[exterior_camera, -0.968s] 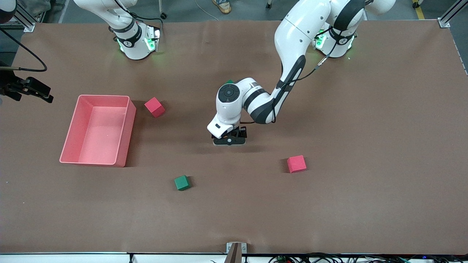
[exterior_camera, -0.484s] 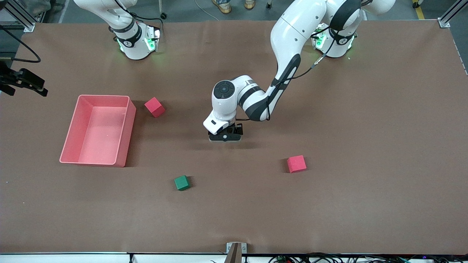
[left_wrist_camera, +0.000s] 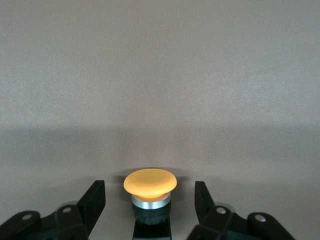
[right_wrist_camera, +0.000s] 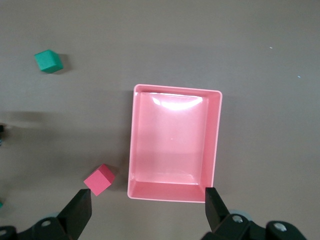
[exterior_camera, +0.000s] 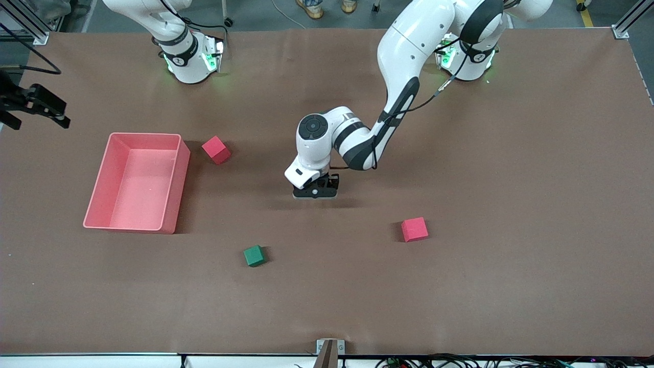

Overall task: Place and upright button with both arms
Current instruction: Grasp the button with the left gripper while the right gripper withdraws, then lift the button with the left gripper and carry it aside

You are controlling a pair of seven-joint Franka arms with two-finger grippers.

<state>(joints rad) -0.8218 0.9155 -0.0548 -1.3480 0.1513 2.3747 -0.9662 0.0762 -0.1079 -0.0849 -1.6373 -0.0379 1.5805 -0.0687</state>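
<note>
Matt orange button [left_wrist_camera: 150,182] cap on metal collar; glossy pink plastic bin [right_wrist_camera: 216,145].

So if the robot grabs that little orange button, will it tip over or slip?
The button may tip easily: its wide orange cap sits on a narrower body, so it looks top-heavy. The metal ring under the cap looks smooth, so it might slip. It seems hard, not squishy. The left gripper has a jaw on each side, not touching it.

button [left_wrist_camera: 150,182] between left gripper's fingers [left_wrist_camera: 95,200]
</note>
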